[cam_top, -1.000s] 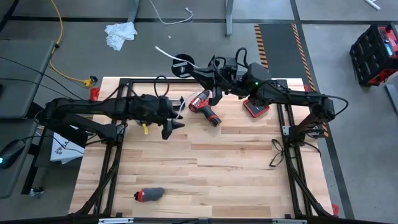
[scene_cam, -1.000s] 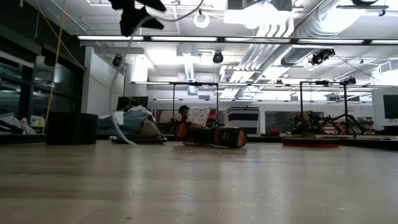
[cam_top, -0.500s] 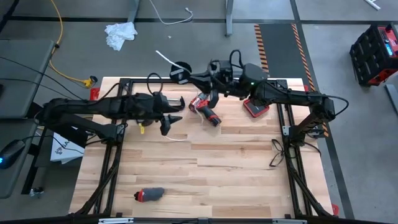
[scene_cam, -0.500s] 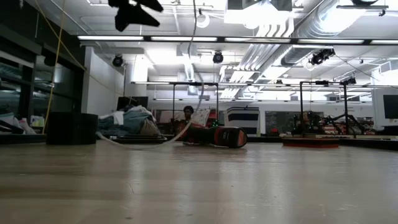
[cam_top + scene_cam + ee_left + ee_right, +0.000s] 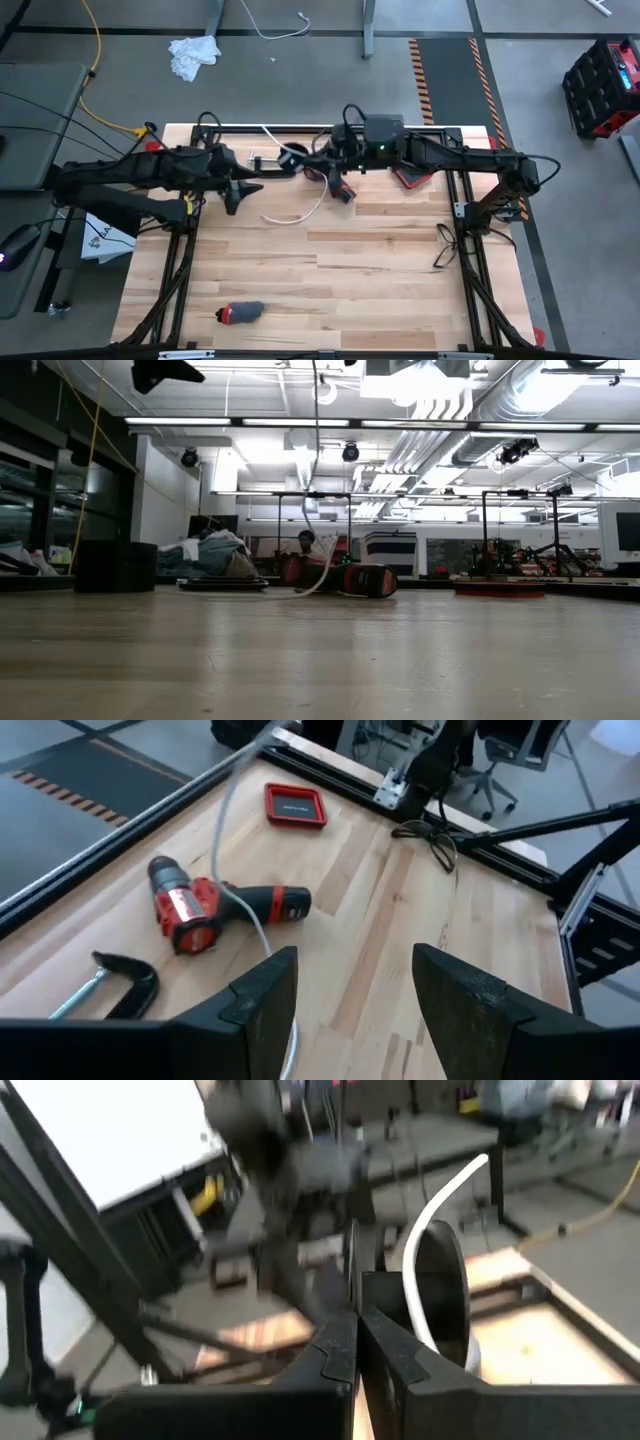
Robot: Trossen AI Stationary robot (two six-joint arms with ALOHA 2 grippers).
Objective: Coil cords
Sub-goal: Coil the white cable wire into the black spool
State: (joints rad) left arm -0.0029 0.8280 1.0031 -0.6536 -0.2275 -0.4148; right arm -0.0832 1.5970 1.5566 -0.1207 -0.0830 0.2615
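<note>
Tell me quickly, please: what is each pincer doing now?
Left pincer: open, holding nothing.
Right pincer: shut; the white cable passes it, a grip cannot be told.

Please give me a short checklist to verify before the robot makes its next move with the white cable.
1. Right gripper shut on the white cable near its black disc: ok.
2. Left gripper empty, jaws open: ok.
3. Cable coiled: not ok; a loose loop lies on the table.
4. Cable clear of the red drill: not ok, it crosses over it.
5. Cable's far end located: cannot tell.
</note>
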